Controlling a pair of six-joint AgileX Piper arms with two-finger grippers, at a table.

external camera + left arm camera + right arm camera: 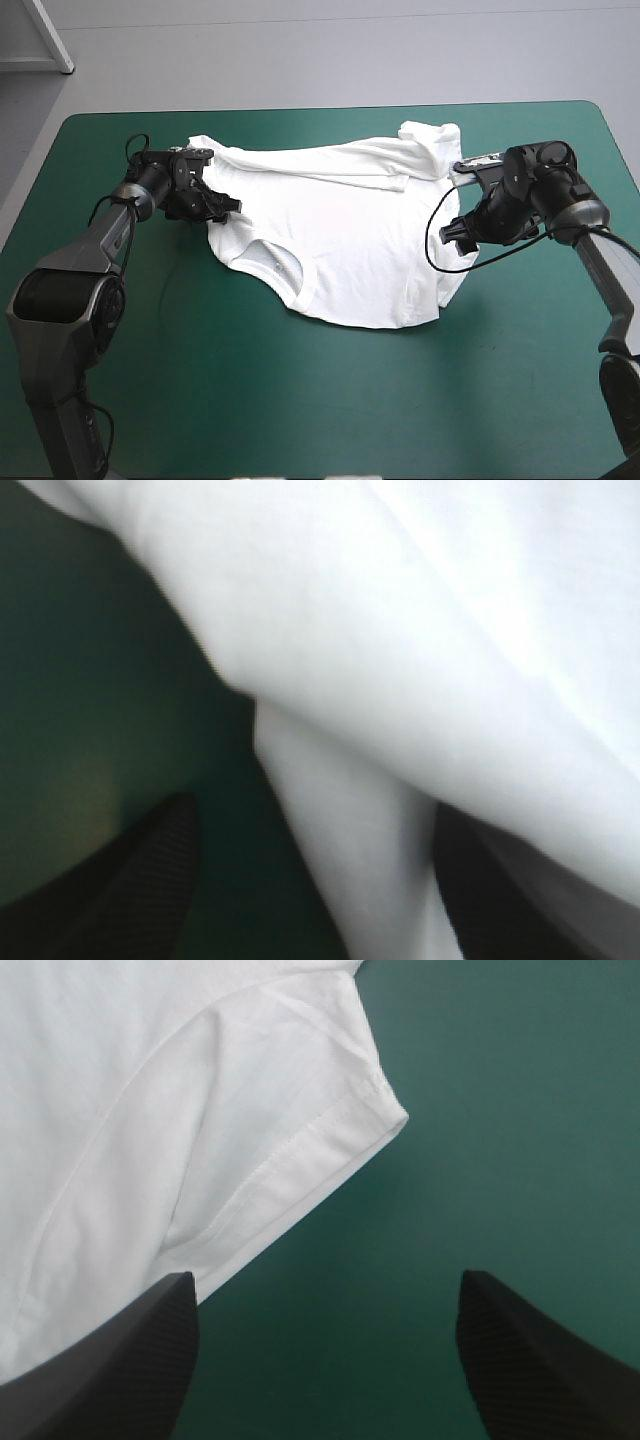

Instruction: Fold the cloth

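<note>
The white T-shirt [340, 235] lies spread on the middle of the table, its far part folded over into a thick band with a bunched corner at the far right. My left gripper [222, 206] is low at the shirt's left edge. In the left wrist view this gripper [315, 810] is open, and a fold of the T-shirt [420, 650] runs between its fingers. My right gripper [452, 234] sits at the shirt's right side. It is open [325, 1278] over bare cover, and the hemmed sleeve [300, 1150] lies just ahead of one finger [120, 1360].
Teal-green cover [320, 400] stretches wide between the shirt and the table's near edge. Strips of cover also run along the left edge [60, 200] and the right edge [610, 150] beside the arms.
</note>
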